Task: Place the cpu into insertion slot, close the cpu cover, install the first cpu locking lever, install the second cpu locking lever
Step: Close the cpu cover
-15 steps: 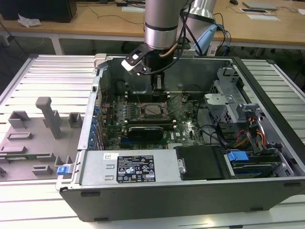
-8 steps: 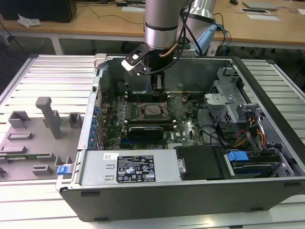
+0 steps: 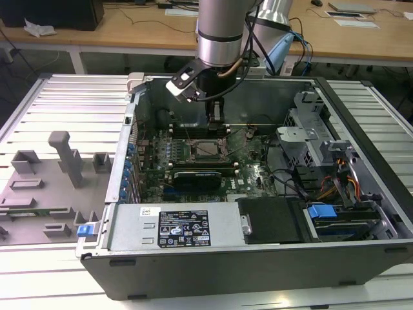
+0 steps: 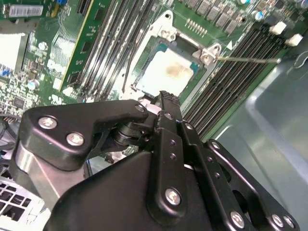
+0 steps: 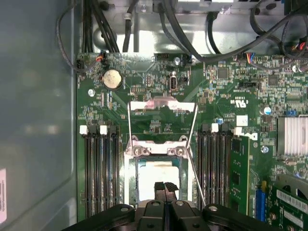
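Hovering the tool (image 5: 165,186) low over the near edge of the cpu (image 5: 155,173), tips pressed together and pinching nothing. Finding the cpu lying flat in its socket (image 5: 131,185) in the middle of the motherboard (image 5: 144,79), between the two banks of memory slots (image 5: 101,163). Seeing the cpu cover (image 5: 161,104) standing open on its hinge (image 5: 156,150) at the socket edge just beyond the cpu from the tool, leaning away, with bare board showing through its square opening. Noting one thin locking lever (image 5: 195,175) running along the socket's side, just beside the cpu, long axis pointing from the tool toward the hinge, and judging it unlatched.
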Tool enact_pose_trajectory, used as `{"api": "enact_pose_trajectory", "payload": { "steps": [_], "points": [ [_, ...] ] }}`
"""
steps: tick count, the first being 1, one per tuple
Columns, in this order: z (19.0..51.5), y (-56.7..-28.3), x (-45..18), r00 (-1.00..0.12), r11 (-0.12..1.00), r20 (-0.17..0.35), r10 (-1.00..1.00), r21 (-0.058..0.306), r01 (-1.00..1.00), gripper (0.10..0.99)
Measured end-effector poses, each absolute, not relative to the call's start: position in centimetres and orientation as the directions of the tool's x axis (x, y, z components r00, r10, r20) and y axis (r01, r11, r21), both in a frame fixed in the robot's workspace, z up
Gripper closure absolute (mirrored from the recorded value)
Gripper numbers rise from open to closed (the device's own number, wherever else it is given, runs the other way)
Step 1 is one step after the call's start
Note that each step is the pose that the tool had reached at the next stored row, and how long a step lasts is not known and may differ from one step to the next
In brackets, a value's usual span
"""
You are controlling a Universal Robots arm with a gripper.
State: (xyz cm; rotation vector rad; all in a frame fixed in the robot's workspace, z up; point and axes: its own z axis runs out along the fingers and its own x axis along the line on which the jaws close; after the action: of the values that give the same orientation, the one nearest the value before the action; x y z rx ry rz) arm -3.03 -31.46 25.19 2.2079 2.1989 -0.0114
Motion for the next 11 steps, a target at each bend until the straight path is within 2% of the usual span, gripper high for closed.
{"api": "enact_pose_trajectory", "payload": {
  "steps": [11],
  "points": [
    [25.2, -31.5, 1.3, 0.004, -0.004, -0.023, 1.000, 0.012, 1.000, 0.980]
  ]
}}
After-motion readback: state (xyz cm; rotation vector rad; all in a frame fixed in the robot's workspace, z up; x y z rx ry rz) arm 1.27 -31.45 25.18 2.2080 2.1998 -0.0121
